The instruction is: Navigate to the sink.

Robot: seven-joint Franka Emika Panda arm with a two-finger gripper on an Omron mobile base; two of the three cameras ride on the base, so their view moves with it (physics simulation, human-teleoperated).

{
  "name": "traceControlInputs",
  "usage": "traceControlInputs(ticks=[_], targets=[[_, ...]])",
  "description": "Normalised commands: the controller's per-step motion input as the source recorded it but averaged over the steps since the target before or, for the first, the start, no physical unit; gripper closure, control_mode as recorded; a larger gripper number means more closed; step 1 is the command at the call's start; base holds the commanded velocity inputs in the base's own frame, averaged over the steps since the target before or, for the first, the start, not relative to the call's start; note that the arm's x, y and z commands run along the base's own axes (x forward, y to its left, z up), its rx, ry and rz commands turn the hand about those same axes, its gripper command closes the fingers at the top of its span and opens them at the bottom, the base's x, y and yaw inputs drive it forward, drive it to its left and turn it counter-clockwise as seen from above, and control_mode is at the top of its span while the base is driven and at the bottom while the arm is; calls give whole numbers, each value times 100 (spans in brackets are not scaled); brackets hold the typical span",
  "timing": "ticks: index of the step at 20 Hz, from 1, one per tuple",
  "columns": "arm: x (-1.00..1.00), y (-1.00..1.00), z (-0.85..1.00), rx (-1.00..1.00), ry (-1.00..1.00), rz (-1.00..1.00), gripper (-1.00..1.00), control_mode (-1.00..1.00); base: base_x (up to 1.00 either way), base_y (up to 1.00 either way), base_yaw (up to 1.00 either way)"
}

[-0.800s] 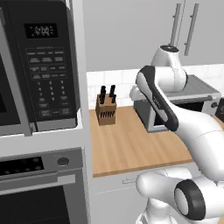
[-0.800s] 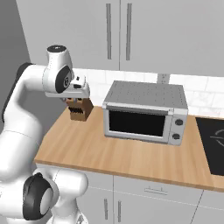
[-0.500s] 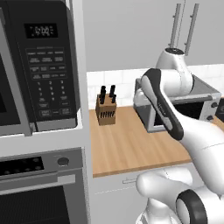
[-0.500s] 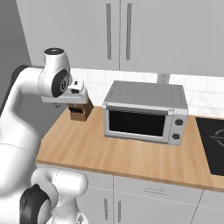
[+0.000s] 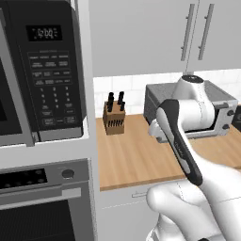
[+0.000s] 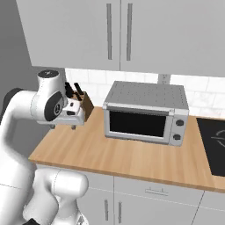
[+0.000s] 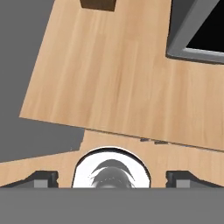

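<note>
Two small shifts since half a second ago: the white arm has folded in closer to its own base, and its hand has sunk a little nearer the wooden bench (image 6: 132,160), while the bench and all on it have kept their places.

The arm rises from the base, bends at a raised elbow and tips the hand forward and down over the bench's left part, in front of the knife block (image 5: 114,121). The pincer (image 7: 112,177) looks down at the boards; its two dark tips stand well apart, one at each side of the hand view, nothing between them.

On the bench stand one knife block with black handles and one grey toaster oven (image 6: 146,114) to its right. One black cooktop (image 6: 214,145) lies at the bench's far right. One microwave (image 5: 44,70) sits in the tall unit at left, with one wall oven (image 5: 44,207) under it. Two upper cupboard doors (image 6: 118,33) hang above.

As for the sink, I cannot tell where it is from here.
</note>
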Motion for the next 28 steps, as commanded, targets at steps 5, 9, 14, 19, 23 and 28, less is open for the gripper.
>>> traceControlInputs(ticks=[5, 9, 14, 19, 23, 28], targets=[[-27, 0, -32, 0, 0, 0, -100, 100, -6, -2, 0], [0, 0, 0, 0, 0, 0, -100, 100, -34, -34, -8], [0, 0, 0, 0, 0, 0, -100, 100, -42, -66, -28], [0, 0, 0, 0, 0, 0, -100, 100, -23, -67, -41], [0, 0, 0, 0, 0, 0, -100, 100, 0, -40, -48], [0, 0, 0, 0, 0, 0, -100, 100, 1, -10, -58]])
